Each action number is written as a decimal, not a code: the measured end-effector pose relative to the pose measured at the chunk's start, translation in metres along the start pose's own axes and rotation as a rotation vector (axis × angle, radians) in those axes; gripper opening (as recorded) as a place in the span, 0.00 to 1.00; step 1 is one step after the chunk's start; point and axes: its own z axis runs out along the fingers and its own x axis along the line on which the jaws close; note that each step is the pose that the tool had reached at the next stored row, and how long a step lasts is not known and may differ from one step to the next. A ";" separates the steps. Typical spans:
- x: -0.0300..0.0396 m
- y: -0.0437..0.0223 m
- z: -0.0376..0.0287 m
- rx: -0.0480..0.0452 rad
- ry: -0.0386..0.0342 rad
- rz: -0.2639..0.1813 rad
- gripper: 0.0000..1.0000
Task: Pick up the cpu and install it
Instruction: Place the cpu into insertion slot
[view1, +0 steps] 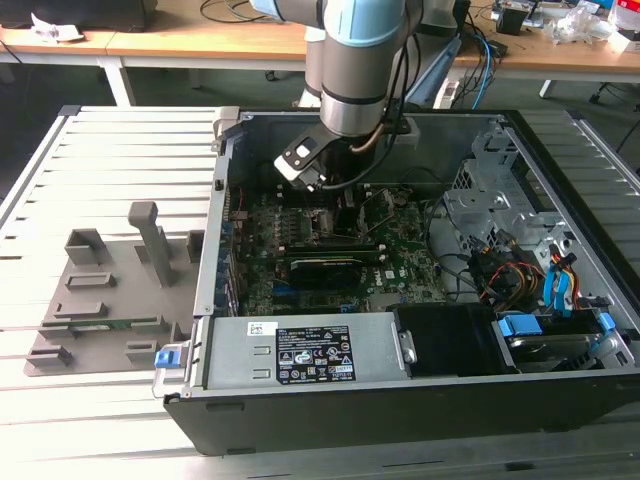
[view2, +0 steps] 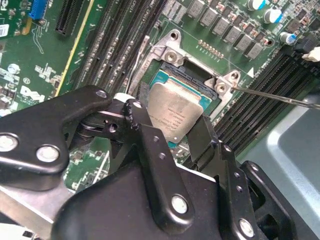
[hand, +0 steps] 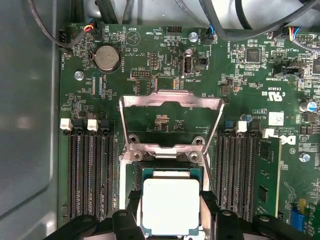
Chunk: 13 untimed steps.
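The arm (view1: 355, 70) is down inside the open computer case (view1: 400, 400), which lies on the slatted counter (view1: 120, 420) from its middle out toward the exterior view's right edge. A grey fixture tray (view1: 110, 300) sits beside the case, toward the counter's edge at the exterior view's left.

And the pick-up looks done! In the first wrist view the cpu (hand: 170, 206) sits between the jaws, silvery top up, with a dark finger pressed to each of two opposite edges. So the jaws are narrow and closed on the chip.

Where is it? Right at the socket (view2: 196, 79), on the motherboard (hand: 165, 60), between the two banks of memory slots (hand: 90, 175). In the second wrist view the chip looks a touch tilted against the socket's frame. One corner is tucked in toward the far side while the near side rides between the fingers. I cannot tell whether it is fully seated or resting just above the contacts.

The metal load plate (hand: 172, 102) is swung up and open behind the socket. The thin retaining lever (view2: 280, 97) is released and angles out over the board. My read is that the carry is finished and placement is under way. The chip has not been let go, and plate and lever are not closed over it.
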 end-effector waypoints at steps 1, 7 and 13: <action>0.0003 -0.0003 0.0003 0.0001 -0.0001 0.000 0.55; 0.0063 -0.0010 0.0059 -0.0001 0.0001 0.000 0.55; 0.0065 -0.0014 0.0091 0.0000 0.0000 0.000 0.55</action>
